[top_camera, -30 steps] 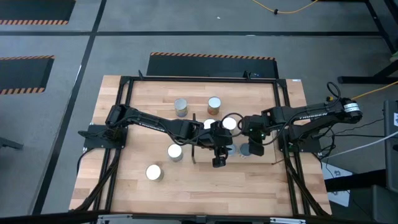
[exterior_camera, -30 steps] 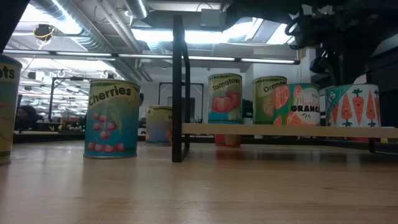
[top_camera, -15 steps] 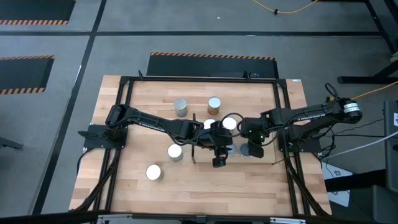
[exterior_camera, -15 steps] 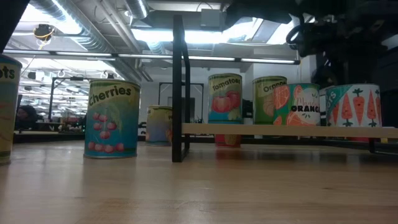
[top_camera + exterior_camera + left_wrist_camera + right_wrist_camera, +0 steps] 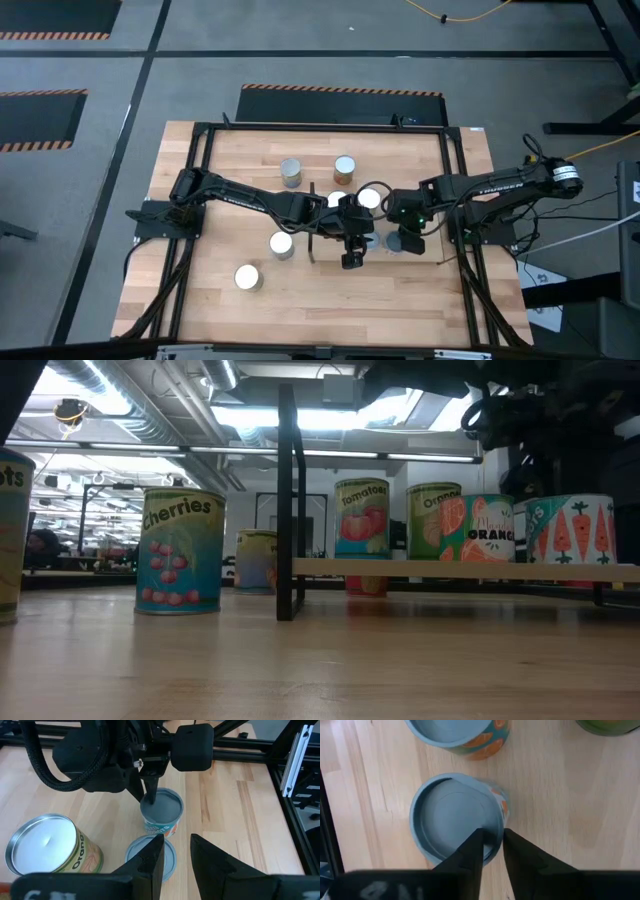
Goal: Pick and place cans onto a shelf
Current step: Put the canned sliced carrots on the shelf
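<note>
My right gripper (image 5: 492, 854) is closing on the carrot can (image 5: 570, 530), which has a pale-blue top (image 5: 455, 815), at the right end of the light-wood shelf (image 5: 460, 570). The pale-blue-topped orange can (image 5: 488, 528) stands next to it on the shelf. My left gripper (image 5: 177, 862) hovers just above that orange can (image 5: 165, 851), slightly open and empty. In the high view the left gripper (image 5: 362, 240) and the right gripper (image 5: 398, 228) are close together over the shelf, to the right of its dark upright panel (image 5: 312, 228). My right gripper straddles the carrot can's top rim (image 5: 492, 837), one finger inside the rim on the lid and one outside against the wall. The fingers come from above, pointing down. The can is about upright, its bottom at the level of the shelf board.
A white-topped orange can (image 5: 45, 845) stands close beside the shelf cans. On the table stand a cherries can (image 5: 180, 550), a white-topped can (image 5: 247, 277) near the front, and two cans (image 5: 291, 172) (image 5: 344, 168) toward the far edge. Black frame rails (image 5: 455, 190) border the table.
My right gripper has shifted a little with the carrot can, which has moved slightly toward the shelf's right end in the low view. The left gripper has stayed still.
</note>
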Available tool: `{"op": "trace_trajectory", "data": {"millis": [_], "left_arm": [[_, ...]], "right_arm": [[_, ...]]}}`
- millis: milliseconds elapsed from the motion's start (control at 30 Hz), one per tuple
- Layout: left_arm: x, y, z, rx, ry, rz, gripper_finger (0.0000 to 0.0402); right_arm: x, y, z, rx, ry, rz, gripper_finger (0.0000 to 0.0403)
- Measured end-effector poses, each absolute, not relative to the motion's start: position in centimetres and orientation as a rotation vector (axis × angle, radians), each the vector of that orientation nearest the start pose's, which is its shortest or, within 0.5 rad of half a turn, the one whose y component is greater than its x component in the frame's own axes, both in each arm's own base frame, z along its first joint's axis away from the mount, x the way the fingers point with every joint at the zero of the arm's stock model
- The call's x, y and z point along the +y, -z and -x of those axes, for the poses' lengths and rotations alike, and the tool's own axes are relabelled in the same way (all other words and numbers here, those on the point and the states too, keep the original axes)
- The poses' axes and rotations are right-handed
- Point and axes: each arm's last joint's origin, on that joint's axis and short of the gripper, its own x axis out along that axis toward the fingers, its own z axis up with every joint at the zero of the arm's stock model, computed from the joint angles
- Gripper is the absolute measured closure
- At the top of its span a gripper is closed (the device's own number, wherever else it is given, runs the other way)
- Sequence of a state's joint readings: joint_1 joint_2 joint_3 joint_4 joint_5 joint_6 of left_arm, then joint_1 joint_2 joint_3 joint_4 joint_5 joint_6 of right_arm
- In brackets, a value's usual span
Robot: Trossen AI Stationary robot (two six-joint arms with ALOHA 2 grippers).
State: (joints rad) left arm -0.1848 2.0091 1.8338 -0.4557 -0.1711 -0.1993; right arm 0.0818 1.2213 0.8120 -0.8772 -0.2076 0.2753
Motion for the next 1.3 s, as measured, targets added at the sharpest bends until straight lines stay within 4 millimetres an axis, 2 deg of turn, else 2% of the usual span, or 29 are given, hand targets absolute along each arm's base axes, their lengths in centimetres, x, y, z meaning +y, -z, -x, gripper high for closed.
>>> {"op": "trace_trajectory", "data": {"millis": [267,533,933,1300], "left_arm": [[-8.0,-30.2,-45.5,0.619,-0.049,0.081,0.0314],[-8.0,-30.2,-45.5,0.619,-0.049,0.081,0.0314],[-8.0,-30.2,-45.5,0.619,-0.049,0.081,0.0314],[-8.0,-30.2,-45.5,0.619,-0.049,0.081,0.0314]], "right_arm": [[2.3,-21.7,-20.4,1.302,-0.15,-0.204,0.0392],[2.3,-21.7,-20.5,1.273,-0.288,-0.049,0.0386],[2.4,-22.0,-21.3,1.128,-0.497,0.266,0.0387],[2.4,-22.3,-21.7,1.067,-0.518,0.322,0.0385]]}}
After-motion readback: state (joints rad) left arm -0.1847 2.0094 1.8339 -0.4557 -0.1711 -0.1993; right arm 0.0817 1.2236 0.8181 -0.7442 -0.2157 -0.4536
